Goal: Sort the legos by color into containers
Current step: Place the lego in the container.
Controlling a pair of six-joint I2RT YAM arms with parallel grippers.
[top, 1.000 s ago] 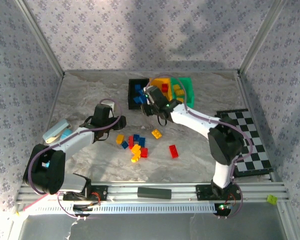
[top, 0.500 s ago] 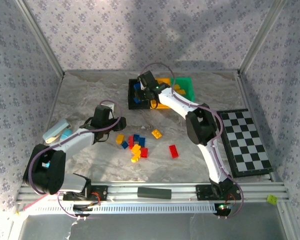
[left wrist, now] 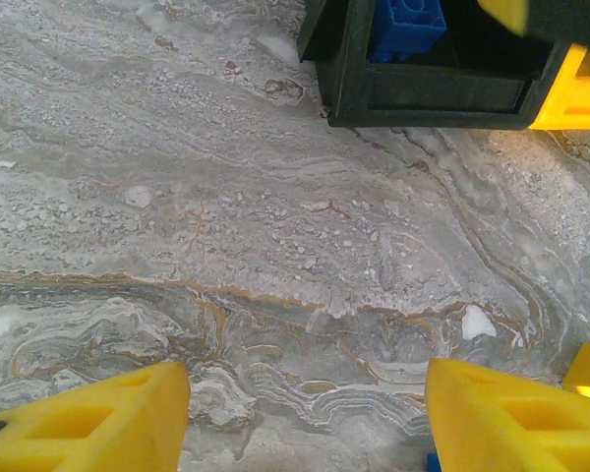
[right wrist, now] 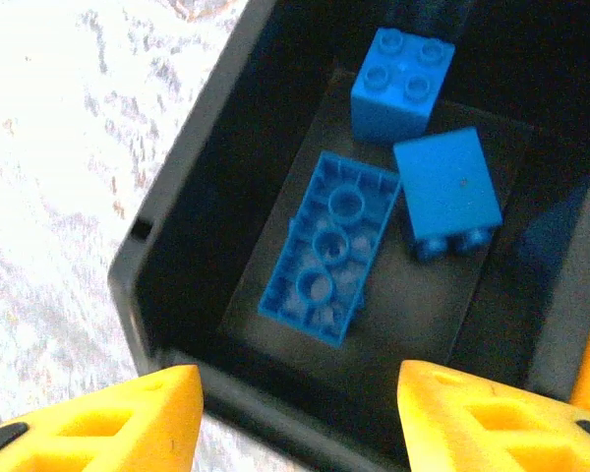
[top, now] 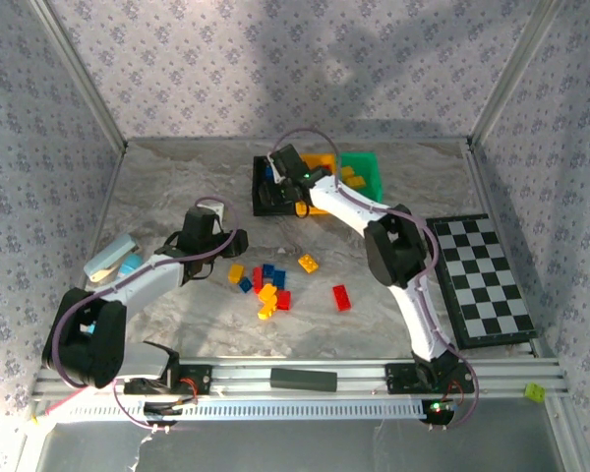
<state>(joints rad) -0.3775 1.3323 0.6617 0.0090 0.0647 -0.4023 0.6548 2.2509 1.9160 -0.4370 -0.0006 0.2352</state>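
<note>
Your right claw (right wrist: 293, 405) is hovering spread and empty over the black bin (right wrist: 162, 295), where three blue legos (right wrist: 329, 246) are lying. Your left claw (left wrist: 305, 408) is hanging open, empty, above the bare worktop (left wrist: 275, 216).

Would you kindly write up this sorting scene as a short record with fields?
Right end effector: open, empty, above the black bin
Black bin contents: three blue bricks visible
Left end effector: open, empty, over bare table
Unsorted: mixed red, blue and yellow pile mid-table, plus a lone red brick
Other bins: yellow bin and green bin, right of the black one
</note>
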